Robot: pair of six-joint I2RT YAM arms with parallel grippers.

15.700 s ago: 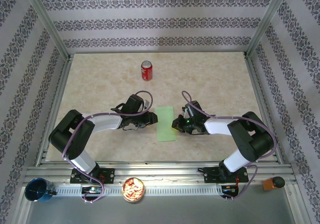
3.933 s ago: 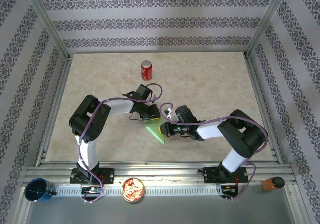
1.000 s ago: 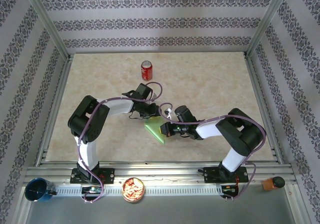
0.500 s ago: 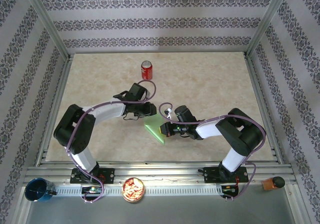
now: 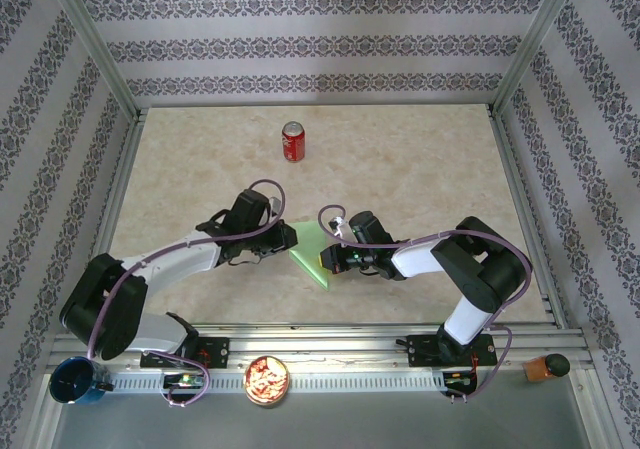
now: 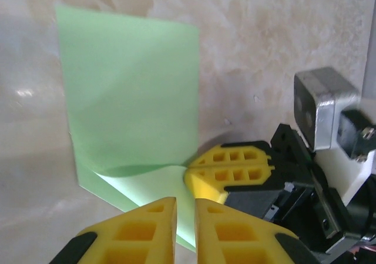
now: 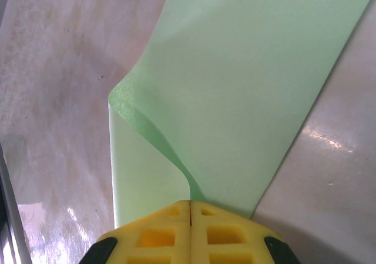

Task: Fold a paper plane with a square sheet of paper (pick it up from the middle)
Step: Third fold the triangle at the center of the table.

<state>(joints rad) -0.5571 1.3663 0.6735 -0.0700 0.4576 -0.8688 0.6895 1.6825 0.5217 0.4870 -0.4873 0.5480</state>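
The square sheet of paper [image 5: 308, 253] is light green and lies folded into a pointed shape on the table's middle. In the right wrist view the paper [image 7: 235, 82] has one flap curling up from the layer under it. My right gripper [image 5: 329, 259] is shut on the paper's right edge, and its fingertips [image 7: 190, 204] meet where that curl ends. My left gripper [image 5: 284, 237] is at the paper's left edge. In the left wrist view the left gripper [image 6: 185, 217] hovers over the paper [image 6: 129, 99] with only a narrow gap and nothing between its fingers. The right gripper's fingers [image 6: 232, 169] pinch the fold just beyond.
A red can [image 5: 292, 141] stands upright at the back of the table. Along the near rail sit a blue cup [image 5: 75, 381], a bowl of snacks [image 5: 267, 380] and an orange object [image 5: 545, 367]. Metal frame posts and patterned walls enclose the table.
My left arm has swung back and to the left, off the paper's far corner, and its jaws have narrowed. The right gripper has moved to the left, and the paper has been folded.
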